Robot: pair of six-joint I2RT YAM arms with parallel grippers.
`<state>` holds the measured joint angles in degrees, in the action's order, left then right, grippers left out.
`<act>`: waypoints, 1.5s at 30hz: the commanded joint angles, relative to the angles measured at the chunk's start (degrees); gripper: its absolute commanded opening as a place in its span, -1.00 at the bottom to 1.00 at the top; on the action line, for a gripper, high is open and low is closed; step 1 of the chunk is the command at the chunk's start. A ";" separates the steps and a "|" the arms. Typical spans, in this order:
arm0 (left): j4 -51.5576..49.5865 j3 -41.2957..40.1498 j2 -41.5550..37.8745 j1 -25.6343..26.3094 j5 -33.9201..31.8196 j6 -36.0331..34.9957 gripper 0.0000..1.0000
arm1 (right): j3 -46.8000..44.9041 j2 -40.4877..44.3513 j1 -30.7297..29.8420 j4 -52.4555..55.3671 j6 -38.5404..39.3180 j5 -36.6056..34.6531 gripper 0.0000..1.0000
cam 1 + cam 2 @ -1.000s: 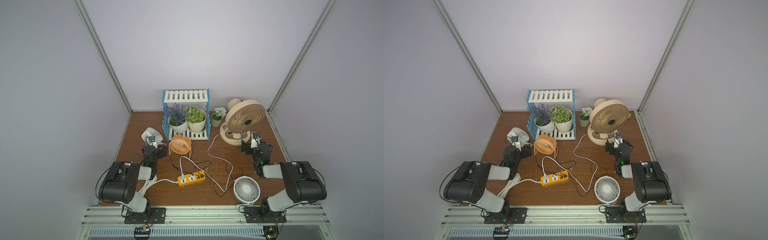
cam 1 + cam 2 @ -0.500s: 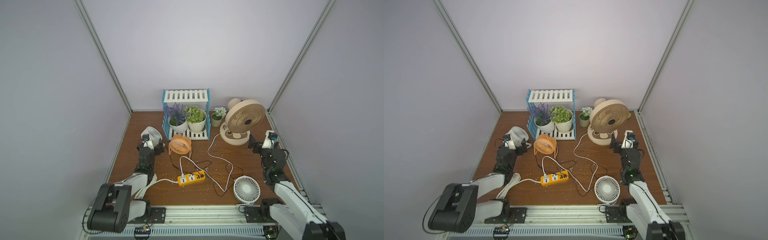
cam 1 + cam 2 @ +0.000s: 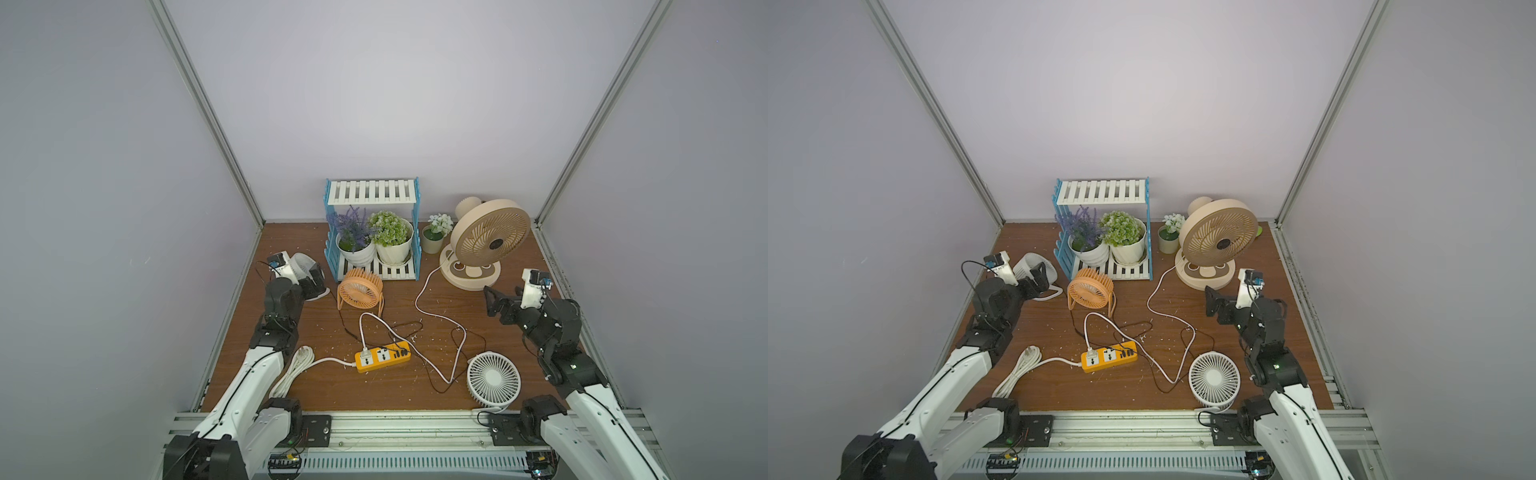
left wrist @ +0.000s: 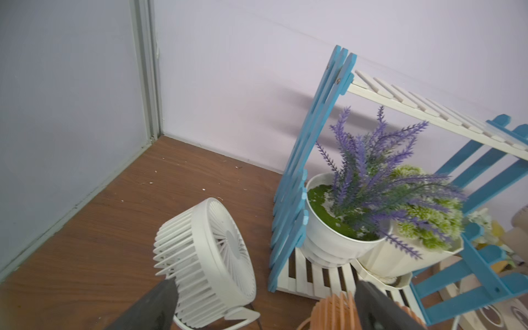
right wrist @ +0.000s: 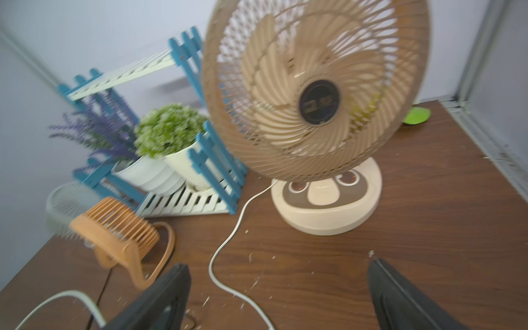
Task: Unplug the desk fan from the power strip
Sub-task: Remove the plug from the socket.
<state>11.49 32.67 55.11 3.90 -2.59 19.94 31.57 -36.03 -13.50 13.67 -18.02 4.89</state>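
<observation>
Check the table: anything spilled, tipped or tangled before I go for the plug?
The table is littered with white flecks. The front white fan faces up, apparently lying flat. The cords cross in a tangle behind the strip.

I see a matt wood-grain table (image 3: 353, 395), a smooth orange plastic power strip (image 3: 384, 356), a painted wooden-slat rack (image 3: 372, 193).
</observation>
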 commanded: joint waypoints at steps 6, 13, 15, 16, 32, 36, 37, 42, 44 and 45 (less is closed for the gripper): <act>-25.99 9.31 3.30 8.16 10.05 8.87 0.99 | 14.26 -15.01 -19.98 13.77 1.78 -4.90 0.97; -35.59 11.85 1.21 17.44 6.26 13.44 0.99 | 23.75 -26.43 -31.84 22.56 1.67 -6.98 0.98; -38.38 11.34 -0.85 17.63 6.38 14.02 0.99 | 24.38 -27.37 -33.90 24.18 1.68 -7.20 0.98; -39.70 10.96 -2.21 17.63 6.38 14.05 0.99 | 24.74 -27.68 -34.68 25.08 1.65 -6.92 0.97; -62.72 9.65 -15.26 24.57 4.85 24.86 0.96 | 32.73 -38.86 -50.49 26.71 -1.45 -8.12 0.85; -66.04 8.97 -14.16 24.57 2.60 28.99 0.94 | 34.68 -44.33 -51.19 19.01 -1.56 -4.30 0.75; -66.57 8.97 -12.90 24.57 2.78 29.68 0.94 | 35.82 -46.07 -51.15 18.12 -1.64 -3.79 0.74; -66.68 8.30 -9.08 24.58 1.22 33.57 0.83 | 41.23 -53.11 -51.41 16.96 -1.71 -3.75 0.66; -66.69 8.40 -8.37 24.53 0.71 33.53 0.79 | 42.35 -54.77 -51.46 17.01 -1.94 -4.27 0.60; -66.68 8.28 -8.09 24.55 1.09 33.51 0.77 | 42.70 -55.46 -51.49 16.86 -2.12 -4.57 0.56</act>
<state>-53.10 41.32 46.87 27.94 0.40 51.53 72.62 -90.67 -64.60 32.16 -19.42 0.47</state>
